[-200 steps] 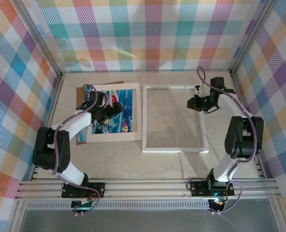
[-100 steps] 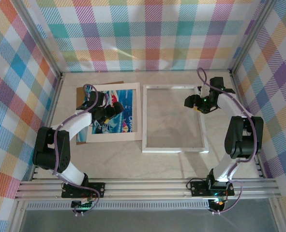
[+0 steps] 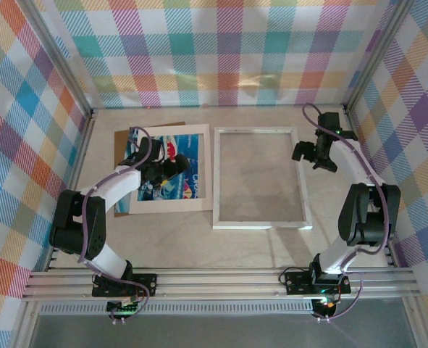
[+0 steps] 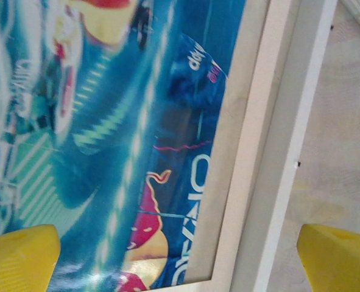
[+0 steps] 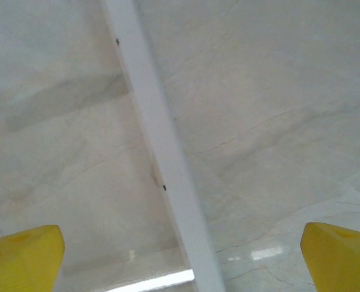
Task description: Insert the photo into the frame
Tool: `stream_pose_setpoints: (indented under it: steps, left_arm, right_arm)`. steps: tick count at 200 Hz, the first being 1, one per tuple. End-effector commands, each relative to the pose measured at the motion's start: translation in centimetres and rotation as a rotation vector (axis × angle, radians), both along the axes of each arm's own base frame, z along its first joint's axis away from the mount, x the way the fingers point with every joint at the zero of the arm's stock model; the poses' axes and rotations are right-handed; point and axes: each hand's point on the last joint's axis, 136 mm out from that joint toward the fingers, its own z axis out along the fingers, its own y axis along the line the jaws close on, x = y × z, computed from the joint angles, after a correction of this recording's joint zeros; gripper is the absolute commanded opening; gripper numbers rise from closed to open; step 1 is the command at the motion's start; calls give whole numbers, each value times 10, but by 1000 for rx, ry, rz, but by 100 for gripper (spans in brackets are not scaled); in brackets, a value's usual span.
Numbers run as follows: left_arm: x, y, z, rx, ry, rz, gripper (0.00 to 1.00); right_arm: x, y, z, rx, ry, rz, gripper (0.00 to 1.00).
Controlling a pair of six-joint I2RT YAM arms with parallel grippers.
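From above, the frame [image 3: 261, 224] lies flat at mid-table, nothing inside its white border but table. The right gripper [image 3: 313, 156], pinched over the frame's right rail a second ago, has spread its fingers wide and drawn back just outside that rail, so the frame is released. The photo [image 3: 181, 190] lies to the left under the white mat [image 3: 166, 206], not yet in the frame, with the left gripper [image 3: 166, 168] hanging over it as before. In the left wrist view, the yellow fingertips [image 4: 18, 255] stand far apart above the photo [image 4: 119, 121] and mat [image 4: 240, 158]; the whiter strip alongside is probably the frame's left rail. In the right wrist view, the fingertips [image 5: 21, 255] are empty over the frame's rail [image 5: 161, 158].
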Motion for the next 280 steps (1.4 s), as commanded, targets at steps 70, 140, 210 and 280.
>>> stream_pose_setpoints:
  steps: [70,140,210,280]
  left_arm:
    - [-17,-77,-15,-73,14,-123,100]
    - [-31,-141,-28,-101,46,-258,100]
    - [-32,-193,-25,-151,48,-343,100]
    - [-12,-152,-7,-97,5,-270,100]
  right_arm:
    - [-4,14,37,88,-99,-8,99]
    - [-15,31,45,194,-150,11,99]
    - [-11,52,55,310,-183,63,99]
    - [-4,120,50,357,-155,186,90]
